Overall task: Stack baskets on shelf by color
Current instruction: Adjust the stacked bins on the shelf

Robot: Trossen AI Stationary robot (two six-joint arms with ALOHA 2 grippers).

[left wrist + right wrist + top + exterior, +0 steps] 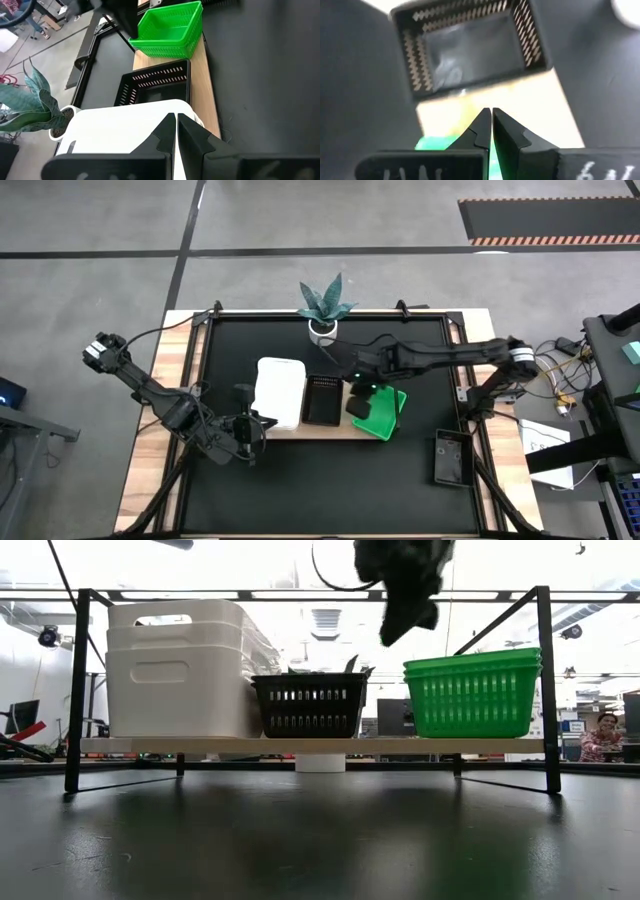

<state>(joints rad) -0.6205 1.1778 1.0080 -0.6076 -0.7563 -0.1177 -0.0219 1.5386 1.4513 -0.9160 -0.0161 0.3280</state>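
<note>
A light wooden shelf [310, 745] crosses the black table mat [330, 470], carrying white baskets [180, 668] left, a black basket [308, 704] centre, green baskets [472, 692] right. The right gripper [491, 120], clenched empty, hangs above the shelf between black and green; the left gripper [176, 131], clenched too, waits near the white stack. A potted plant [324, 305] stands behind; a person [603, 735] sits in the room beyond.

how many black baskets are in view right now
2. One black basket sits on the shelf between the white baskets and the green baskets. Another lies on the black table mat off the shelf's right end. Nested ones may be hidden.
</note>
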